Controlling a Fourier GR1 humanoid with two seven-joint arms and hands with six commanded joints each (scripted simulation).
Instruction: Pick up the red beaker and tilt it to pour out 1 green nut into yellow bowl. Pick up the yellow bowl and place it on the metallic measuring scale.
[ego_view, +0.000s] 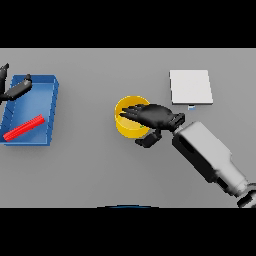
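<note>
The yellow bowl (128, 121) stands in the middle of the table. My right hand (154, 115) lies over its right half, fingers stretched out across the bowl's top and thumb (147, 141) apart from them just beyond the near rim. It is open and grips nothing. A small green speck (143, 126) shows inside the bowl under the hand. The red beaker (24, 127) lies on its side in a blue tray (49, 95) at the left. The metallic scale (190, 87), a pale square plate, sits at the back right. My left hand (15, 89) hovers open over the tray's far left corner.
The blue tray takes up the table's left side, its right wall about a hand's length left of the bowl. My right forearm (207, 150) runs from the lower right toward the bowl, passing in front of the scale.
</note>
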